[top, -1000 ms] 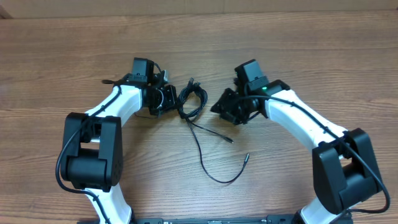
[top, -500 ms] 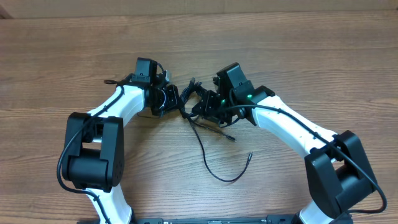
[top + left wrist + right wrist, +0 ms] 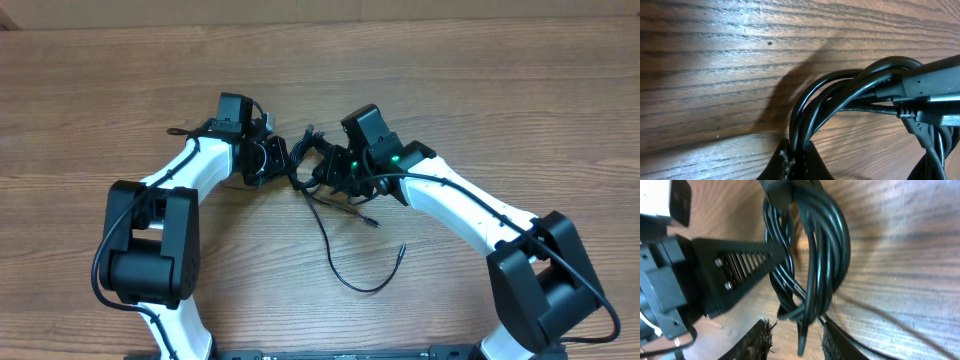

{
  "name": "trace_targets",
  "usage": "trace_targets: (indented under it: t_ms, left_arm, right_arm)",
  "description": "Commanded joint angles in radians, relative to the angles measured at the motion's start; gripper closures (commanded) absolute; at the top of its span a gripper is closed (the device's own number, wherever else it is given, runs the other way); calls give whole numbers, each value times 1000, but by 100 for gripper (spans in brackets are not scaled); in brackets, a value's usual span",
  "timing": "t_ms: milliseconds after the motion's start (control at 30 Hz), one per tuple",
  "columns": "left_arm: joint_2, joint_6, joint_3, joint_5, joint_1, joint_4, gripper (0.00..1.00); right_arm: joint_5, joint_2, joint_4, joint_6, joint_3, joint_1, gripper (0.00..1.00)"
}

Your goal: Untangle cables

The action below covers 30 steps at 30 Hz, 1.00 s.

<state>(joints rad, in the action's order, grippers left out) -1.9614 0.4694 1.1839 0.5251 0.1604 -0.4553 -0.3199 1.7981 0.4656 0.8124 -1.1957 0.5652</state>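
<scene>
One at a time, inspected the grippers. Found the left gripper (image 3: 794, 161) closed hard on the cables (image 3: 300, 172), with a black loop pinched at its fingertips. Found the right gripper (image 3: 799, 341) with jaws apart, straddling several strands on the opposite side of the same bundle, no pinch visible. Located the bundle on the wooden table (image 3: 480, 90), between the two arms. Traced one loose cord (image 3: 350, 288) from the bundle toward the arm bases, curved like a hook, its plug end (image 3: 399, 252) well apart from the bundle.
</scene>
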Motion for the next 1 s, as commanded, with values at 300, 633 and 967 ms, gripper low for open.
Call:
trace_targets:
  t_ms: [300, 633, 967]
  left_arm:
    - [11, 10, 1, 53, 4, 4, 96]
    - [11, 5, 0, 98, 4, 4, 96]
    - [11, -28, 1, 167, 4, 5, 96]
  right_arm:
    - [46, -11, -45, 25, 5, 12, 75]
    - [23, -11, -45, 25, 5, 20, 81]
    - [31, -11, -46, 25, 5, 23, 90]
